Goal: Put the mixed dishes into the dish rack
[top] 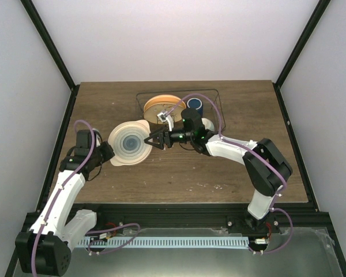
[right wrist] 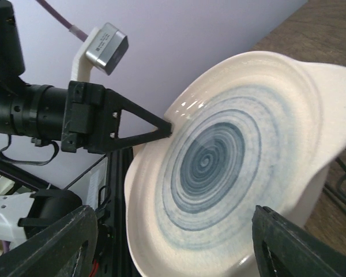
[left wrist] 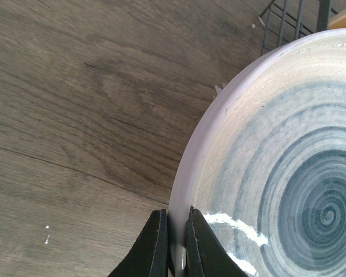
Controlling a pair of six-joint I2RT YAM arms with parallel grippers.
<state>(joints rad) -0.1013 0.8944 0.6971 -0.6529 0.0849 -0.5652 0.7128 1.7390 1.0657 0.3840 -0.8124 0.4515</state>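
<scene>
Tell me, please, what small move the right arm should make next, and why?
Probably ease the open right gripper forward so the near rim of the cream plate with blue-grey rings sits between its jaws. The left gripper, shut on the far rim, holds the plate tilted, facing it, outside the dark wire dish rack.

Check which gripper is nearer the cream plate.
Left. The left gripper is shut on the cream plate at its rim; the right gripper is open by the opposite edge, contact unclear.
</scene>
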